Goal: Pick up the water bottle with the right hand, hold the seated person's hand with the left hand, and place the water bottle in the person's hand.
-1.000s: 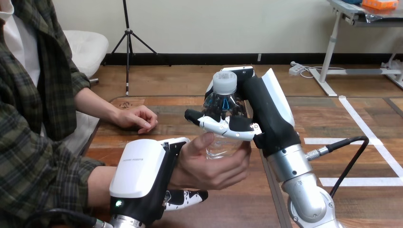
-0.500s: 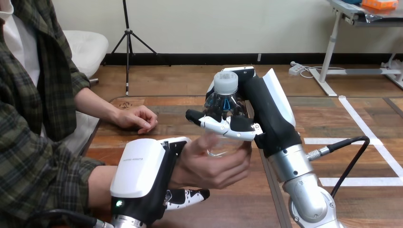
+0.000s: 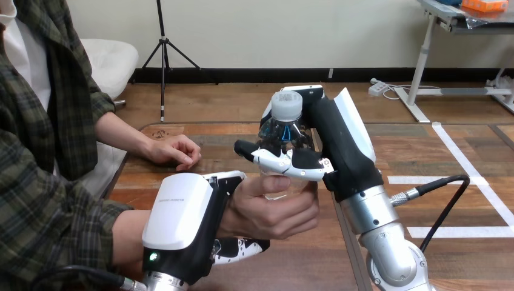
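Observation:
A clear water bottle (image 3: 282, 128) with a pale cap stands upright above the wooden table (image 3: 215, 151). My right hand (image 3: 336, 142) is shut on its middle, fingers (image 3: 282, 160) wrapped across the front. The person's hand (image 3: 273, 206) cups the bottle's lower part from below, fingers curled round it. My left hand (image 3: 182, 221) grips the person's wrist, with the fingers (image 3: 227, 177) over the top and thumb (image 3: 239, 248) underneath.
The person's other hand (image 3: 173, 150) rests loosely closed on the table at the left, behind my left hand. The person's plaid sleeve (image 3: 54, 224) fills the lower left. A black cable (image 3: 448, 197) loops beside my right forearm.
The person's hand has closed a little tighter round the bottle's base. My left hand has risen slightly with the wrist. My right hand and the bottle have barely moved.

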